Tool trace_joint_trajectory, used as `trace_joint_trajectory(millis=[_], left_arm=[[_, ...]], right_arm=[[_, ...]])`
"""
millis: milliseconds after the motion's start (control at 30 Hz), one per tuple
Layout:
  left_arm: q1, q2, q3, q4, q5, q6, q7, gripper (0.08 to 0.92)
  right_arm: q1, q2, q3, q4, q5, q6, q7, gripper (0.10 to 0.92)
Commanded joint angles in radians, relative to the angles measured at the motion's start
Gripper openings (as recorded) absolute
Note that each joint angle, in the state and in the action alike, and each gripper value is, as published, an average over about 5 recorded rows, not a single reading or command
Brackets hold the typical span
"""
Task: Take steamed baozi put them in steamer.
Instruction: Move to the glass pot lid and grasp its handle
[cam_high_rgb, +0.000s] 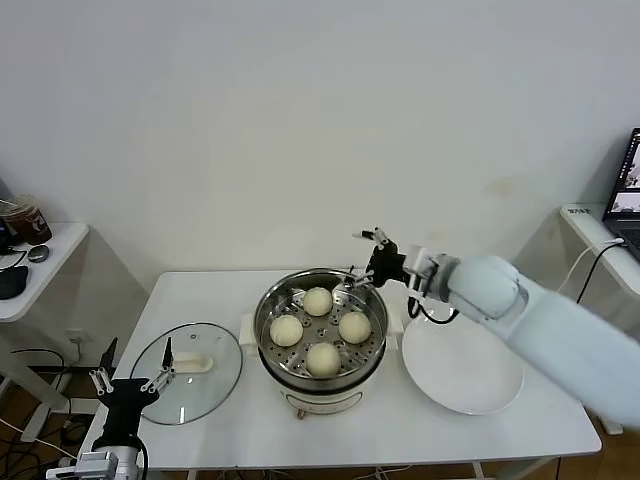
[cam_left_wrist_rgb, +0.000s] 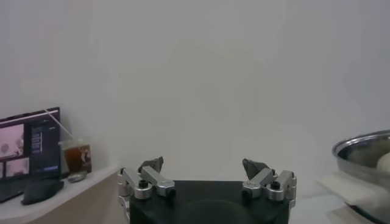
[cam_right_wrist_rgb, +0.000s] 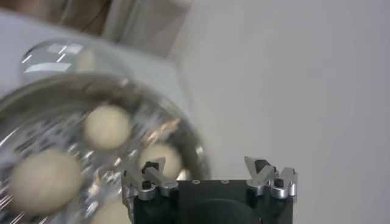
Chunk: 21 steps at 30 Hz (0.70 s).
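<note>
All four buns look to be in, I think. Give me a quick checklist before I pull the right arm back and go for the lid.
1. Baozi count in the steamer: four on the perforated tray. Ok.
2. White plate: no bun left on it. Ok.
3. Right gripper: open, holding nothing, at the steamer's far right rim. Ok.
4. Clearance between right gripper and rim: close, contact cannot be judged. Cannot tell.
5. Glass lid: flat on the table, left of the steamer, handle up. Ok.
6. Left gripper: open and empty, raised by the table's front left edge beside the lid. Ok.
</note>
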Motion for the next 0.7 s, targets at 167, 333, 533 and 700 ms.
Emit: trace_joint_trajectory(millis=[167, 333, 533, 700], left_arm=[[0.001, -0.003, 0.041, 0.022, 0.085, -0.091, 0.000, 0.823], [-0.013, 0.012, 0.028, 0.073, 0.264, -0.120, -0.038, 0.823], [-0.017, 0.061, -0.065, 0.181, 0.738, -0.199, -0.148, 0.823], [0.014, 0.133, -0.098, 0.256, 1.166, -0.246, -0.212, 0.823]], right_arm=[[-1.090, 0.566, 0.970, 0.016, -0.459, 0.658, 0.040, 0.823], [-1.173, 0.697, 1.096, 0.069, -0.439, 0.686, 0.031, 0.823], [-1.286, 0.725, 1.173, 0.173, -0.317, 0.592, 0.078, 0.823], [-1.327, 0.728, 1.199, 0.207, -0.257, 0.546, 0.105, 0.823]])
